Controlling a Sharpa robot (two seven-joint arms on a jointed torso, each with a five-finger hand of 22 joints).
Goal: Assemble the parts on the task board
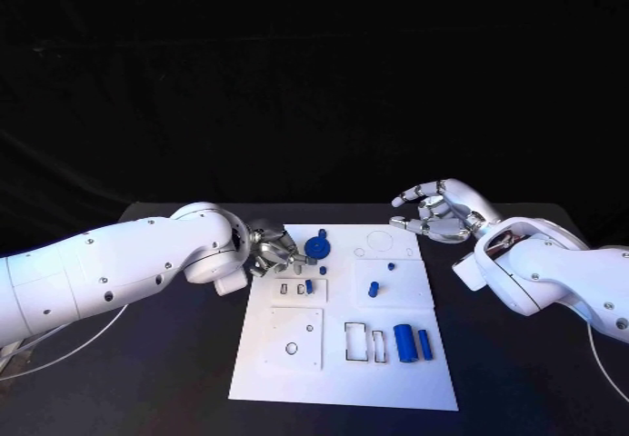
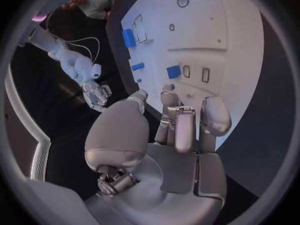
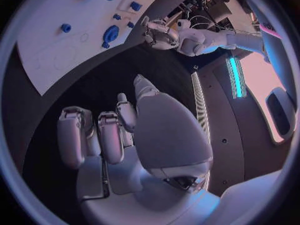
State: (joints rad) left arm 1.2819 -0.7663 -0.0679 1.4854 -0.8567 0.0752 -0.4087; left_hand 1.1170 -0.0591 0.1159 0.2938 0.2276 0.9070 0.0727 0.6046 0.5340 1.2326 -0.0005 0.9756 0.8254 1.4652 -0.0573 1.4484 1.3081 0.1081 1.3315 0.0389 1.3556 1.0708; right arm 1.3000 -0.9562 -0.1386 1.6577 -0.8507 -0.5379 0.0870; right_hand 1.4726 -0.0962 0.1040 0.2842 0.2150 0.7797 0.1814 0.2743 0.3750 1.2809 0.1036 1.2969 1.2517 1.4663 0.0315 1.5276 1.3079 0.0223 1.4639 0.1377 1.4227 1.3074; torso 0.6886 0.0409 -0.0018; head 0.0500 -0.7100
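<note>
Board (image 1: 344,363) white, table (image 1: 171,363) black — backdrop dark

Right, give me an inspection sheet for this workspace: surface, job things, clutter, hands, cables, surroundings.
Surface: black table, bare around the plate.
Job's things: flat white rectangular task board in the middle of the table; blue round disc part near its far edge; two blue cylinder parts lying side by side by the empty slots on its near right; small blue pieces mid-board.
Clutter: nothing seen.
Hands: silver left hand at the board's far left edge, fingers bent, nothing seen in them; silver right hand raised beyond the board's far right corner, fingers apart, holding nothing.
Cables: thin white cable trailing near the right arm.
Surroundings: dark backdrop.
</note>
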